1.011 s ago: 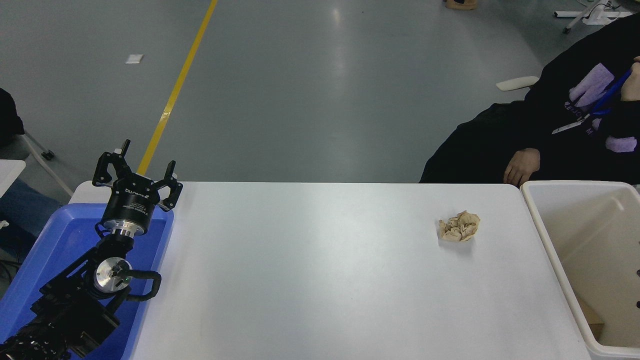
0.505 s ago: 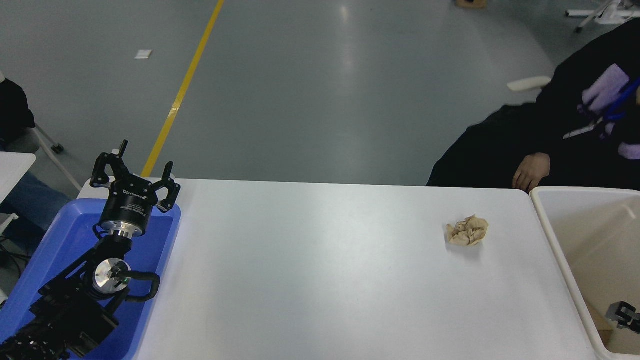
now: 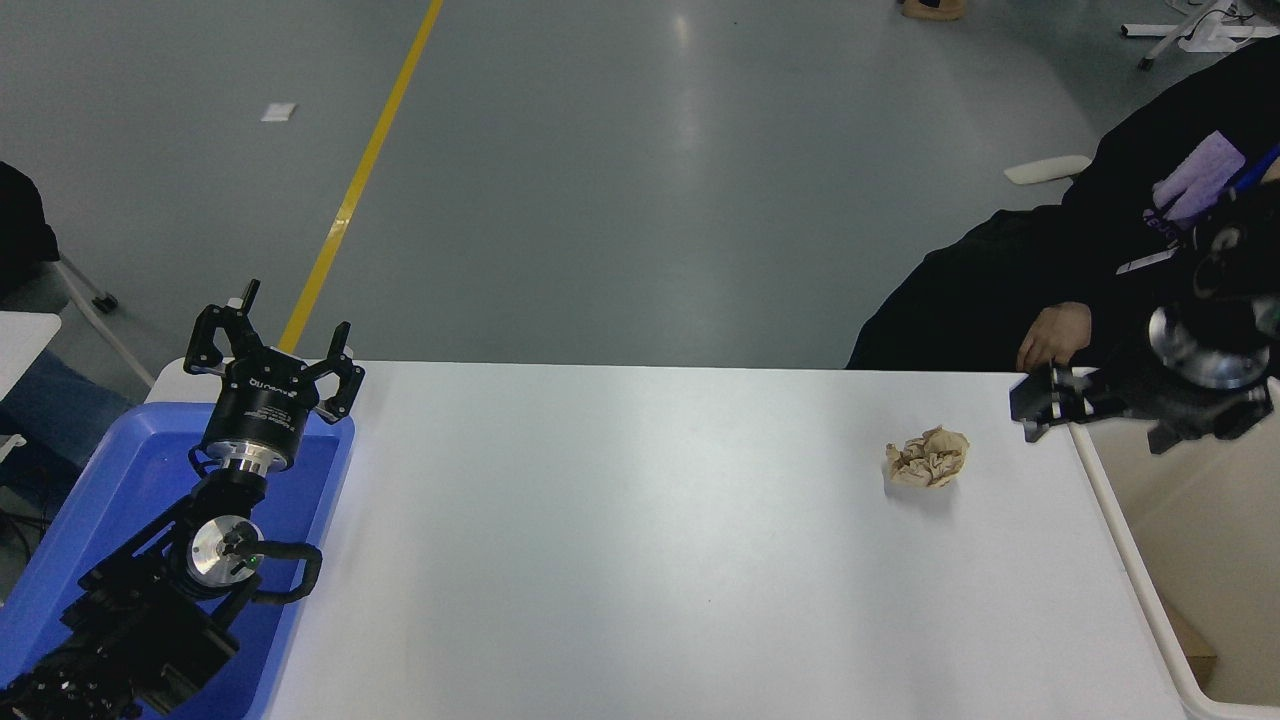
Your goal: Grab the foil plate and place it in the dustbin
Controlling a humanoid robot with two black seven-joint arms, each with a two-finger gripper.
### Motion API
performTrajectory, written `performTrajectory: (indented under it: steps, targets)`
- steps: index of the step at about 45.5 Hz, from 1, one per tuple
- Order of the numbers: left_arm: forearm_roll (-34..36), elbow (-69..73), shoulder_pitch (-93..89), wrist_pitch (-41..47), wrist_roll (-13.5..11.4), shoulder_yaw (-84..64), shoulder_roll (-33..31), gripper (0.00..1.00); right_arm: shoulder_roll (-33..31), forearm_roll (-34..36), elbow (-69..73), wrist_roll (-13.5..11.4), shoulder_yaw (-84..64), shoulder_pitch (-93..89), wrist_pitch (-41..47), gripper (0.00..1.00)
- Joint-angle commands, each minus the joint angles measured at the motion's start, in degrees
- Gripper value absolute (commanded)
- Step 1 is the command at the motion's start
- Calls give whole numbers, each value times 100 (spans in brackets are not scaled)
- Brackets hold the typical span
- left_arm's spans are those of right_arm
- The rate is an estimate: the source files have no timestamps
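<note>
No foil plate is visible on the white table (image 3: 640,540); the only loose item there is a crumpled tan paper ball (image 3: 927,458). The right gripper (image 3: 1040,400) hangs above the table's far right corner, beside the dustbin (image 3: 1125,540), pointing down, with the paper ball near it (down and to the left). Its fingers are open. The left gripper (image 3: 275,355) is parked over the blue tray (image 3: 110,470), fingers spread, grasping nothing. The right arm is judged nearer to any target. A person's hand (image 3: 1045,335) rests just beyond the table's far edge.
</note>
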Motion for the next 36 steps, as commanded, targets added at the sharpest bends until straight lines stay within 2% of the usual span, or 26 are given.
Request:
performTrajectory:
  steps: [1, 36]
  targets:
    - [1, 0, 1, 1, -1, -1, 0, 98, 150, 27, 70, 0, 27, 660, 257, 100]
    - [1, 0, -8, -8, -1, 7, 0, 98, 343, 36, 70, 0, 158, 564, 257, 100]
